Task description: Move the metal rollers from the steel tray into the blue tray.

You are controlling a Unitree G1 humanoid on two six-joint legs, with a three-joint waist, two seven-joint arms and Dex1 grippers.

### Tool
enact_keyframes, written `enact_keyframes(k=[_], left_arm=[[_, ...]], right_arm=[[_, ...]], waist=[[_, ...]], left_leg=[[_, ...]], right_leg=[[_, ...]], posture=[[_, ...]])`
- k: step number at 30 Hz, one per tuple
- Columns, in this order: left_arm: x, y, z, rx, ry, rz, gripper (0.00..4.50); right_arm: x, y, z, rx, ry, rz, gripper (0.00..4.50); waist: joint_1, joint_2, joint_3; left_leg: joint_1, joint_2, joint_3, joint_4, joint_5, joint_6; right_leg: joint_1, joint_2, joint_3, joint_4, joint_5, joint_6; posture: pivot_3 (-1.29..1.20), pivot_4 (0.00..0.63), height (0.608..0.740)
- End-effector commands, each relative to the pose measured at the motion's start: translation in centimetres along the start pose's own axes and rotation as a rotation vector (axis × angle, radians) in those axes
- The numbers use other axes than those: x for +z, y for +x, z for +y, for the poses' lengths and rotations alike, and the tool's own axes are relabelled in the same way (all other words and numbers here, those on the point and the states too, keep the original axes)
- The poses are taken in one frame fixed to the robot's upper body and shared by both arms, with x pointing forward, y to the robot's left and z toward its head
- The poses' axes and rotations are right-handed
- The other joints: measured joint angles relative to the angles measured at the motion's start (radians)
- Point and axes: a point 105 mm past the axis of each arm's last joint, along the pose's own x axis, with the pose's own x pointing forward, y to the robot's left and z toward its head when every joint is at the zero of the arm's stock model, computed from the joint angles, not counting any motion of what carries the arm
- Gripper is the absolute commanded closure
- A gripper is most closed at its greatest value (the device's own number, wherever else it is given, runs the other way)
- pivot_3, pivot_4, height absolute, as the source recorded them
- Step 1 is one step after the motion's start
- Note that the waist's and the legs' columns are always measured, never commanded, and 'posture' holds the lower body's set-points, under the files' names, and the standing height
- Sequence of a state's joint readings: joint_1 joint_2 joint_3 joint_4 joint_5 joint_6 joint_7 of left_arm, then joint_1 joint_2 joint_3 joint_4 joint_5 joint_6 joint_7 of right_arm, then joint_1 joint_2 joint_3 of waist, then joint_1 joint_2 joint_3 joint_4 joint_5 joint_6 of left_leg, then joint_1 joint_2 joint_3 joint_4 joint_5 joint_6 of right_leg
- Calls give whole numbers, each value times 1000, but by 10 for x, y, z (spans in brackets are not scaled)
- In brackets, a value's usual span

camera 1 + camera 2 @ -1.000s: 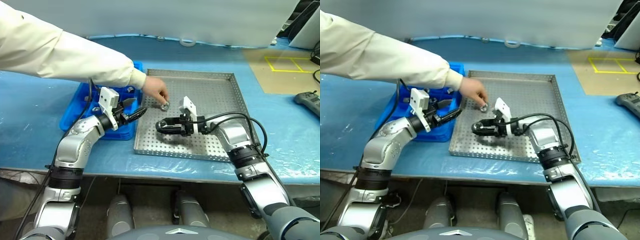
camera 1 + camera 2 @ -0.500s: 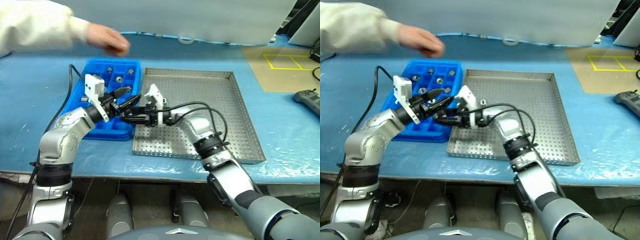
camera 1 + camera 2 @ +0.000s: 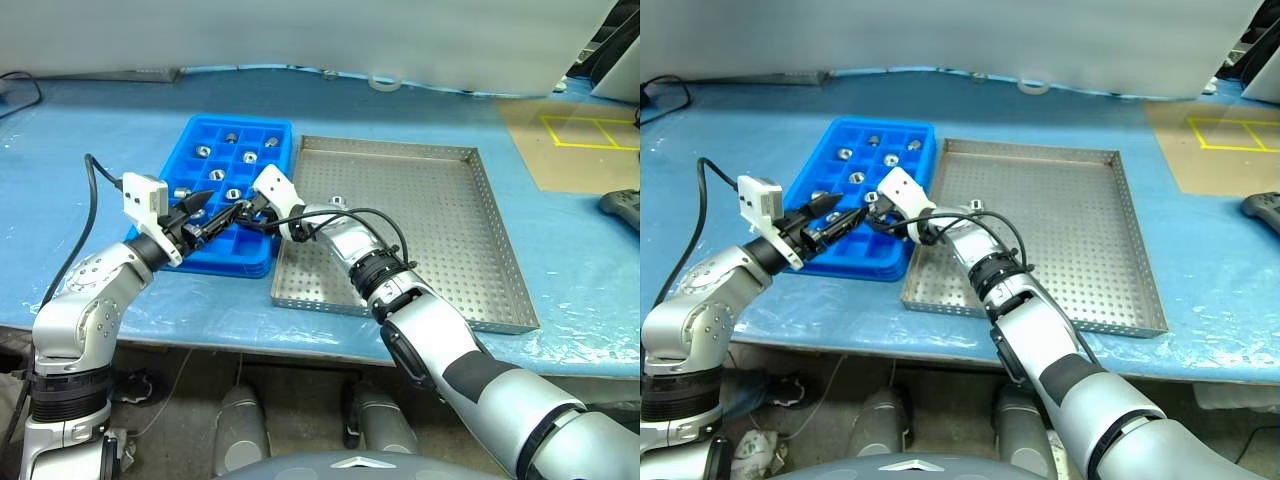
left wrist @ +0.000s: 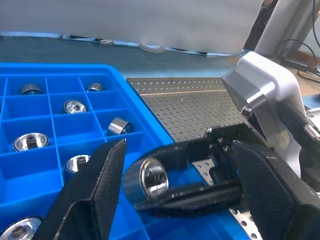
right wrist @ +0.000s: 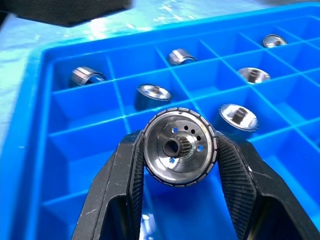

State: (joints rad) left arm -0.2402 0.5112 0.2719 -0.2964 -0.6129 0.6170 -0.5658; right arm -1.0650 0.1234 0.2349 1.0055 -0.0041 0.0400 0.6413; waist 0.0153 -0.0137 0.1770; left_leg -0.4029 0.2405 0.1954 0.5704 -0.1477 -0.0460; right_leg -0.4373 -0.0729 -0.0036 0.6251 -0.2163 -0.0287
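The right hand (image 5: 175,165) clamps a shiny silver metal roller (image 5: 178,148) by its knurled rim between two black fingers (image 5: 240,175), the roller's bored face turned toward the wrist, its axis running along the fingers. It hangs directly over the bright blue plastic compartment tray (image 3: 262,129), above an unfilled cell near the tray's front edge, so the drop looks to be straight down. The left hand (image 4: 175,192), fingers spread wide and holding nothing, sits just beside the roller at the tray's front left corner, on the tabletop's left side. Several rollers (image 3: 203,151) already rest in other cells. To the right, the large perforated steel tray (image 3: 480,240) carries one remaining roller (image 3: 338,201) near the middle of its left side, nearer the right arm.
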Motion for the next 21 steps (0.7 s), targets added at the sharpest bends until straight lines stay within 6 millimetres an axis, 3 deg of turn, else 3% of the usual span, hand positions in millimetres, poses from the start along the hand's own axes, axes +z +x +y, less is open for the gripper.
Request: enact_keyframes(k=[1,4,8,14,17,21], left_arm=[[11,-1,6,72,67,-52,858],[-4,5,-2,11,74,28,858],[-7,8,0,-17,90,59,858],[-13,29,-5,-78,128,75,858],[-13,42,-7,-105,136,62,858],[-8,58,-5,-113,131,26,858]], right_arm=[[11,-1,-9,-43,-55,-27,2748],[3,-8,-14,-34,-50,-1,2748],[-7,-18,-18,-8,-61,27,2748],[-7,-30,-36,-112,-41,-19,800],[0,-42,-49,-167,49,-96,800],[8,-74,-86,-325,164,-205,800]], waist=[[-1,0,0],[2,0,0],[2,0,0],[-1,0,0],[-2,0,0],[-5,0,0]], left_leg=[[0,0,0,0,0,0],[0,0,0,0,0,0],[0,-1,0,2,-1,1],[2,-1,0,3,-1,2],[1,-1,0,4,-1,2],[1,-1,0,5,-1,3]], right_leg=[[0,0,0,0,0,0],[0,0,0,0,0,0],[1,0,0,0,0,0],[2,0,1,2,0,0],[2,0,2,2,0,0],[2,0,2,2,0,0]], posture=[[-177,150,740],[-213,150,740],[-257,150,740],[-309,150,740],[-335,150,740],[-343,150,740]])
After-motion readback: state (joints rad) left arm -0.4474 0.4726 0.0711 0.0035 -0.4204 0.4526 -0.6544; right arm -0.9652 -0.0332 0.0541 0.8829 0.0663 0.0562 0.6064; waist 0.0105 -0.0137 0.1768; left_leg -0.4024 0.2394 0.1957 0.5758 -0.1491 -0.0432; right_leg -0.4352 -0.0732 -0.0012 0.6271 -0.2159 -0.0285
